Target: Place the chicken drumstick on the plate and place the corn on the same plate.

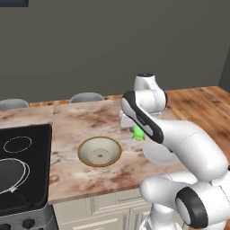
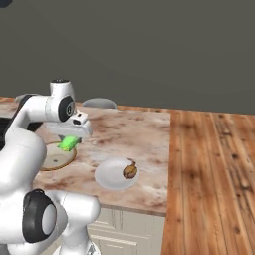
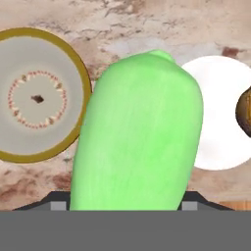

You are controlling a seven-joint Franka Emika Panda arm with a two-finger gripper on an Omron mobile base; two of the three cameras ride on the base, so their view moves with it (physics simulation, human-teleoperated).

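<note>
Left base view: the white arm bends forward over the brown-veined marble bench (image 1: 81,121), its dark-striped forearm hiding most of the hand. The bright green oblong corn (image 1: 138,133) peeks out just below that forearm, held above the bench. The flat pale white round plate (image 1: 157,156) lies just right of it and is partly covered by the arm. The deeper cream bowl with a tan rim (image 1: 99,152) sits to the left of the corn, well apart from the black stovetop (image 1: 22,161) at the bench's left end. 2 grey chair backs (image 1: 86,97) show beyond the far edge.

Right base view: the gripper (image 2: 69,141) hangs under the white wrist with the corn (image 2: 68,143) in it, above the gap between bowl (image 2: 57,155) and plate (image 2: 115,175), nearer the bowl. The small golden-brown lumpy chicken drumstick (image 2: 130,171) lies on the plate, toward its right side. A wooden plank counter (image 2: 214,174) runs to the right of the bench.

Hand view: the corn (image 3: 139,137) is large and central, and the fingers are clamped on it at either side near the bottom. The bowl (image 3: 39,95) lies on the left, the plate (image 3: 220,117) on the right, and the drumstick (image 3: 244,112) is at the right edge, on the plate.
</note>
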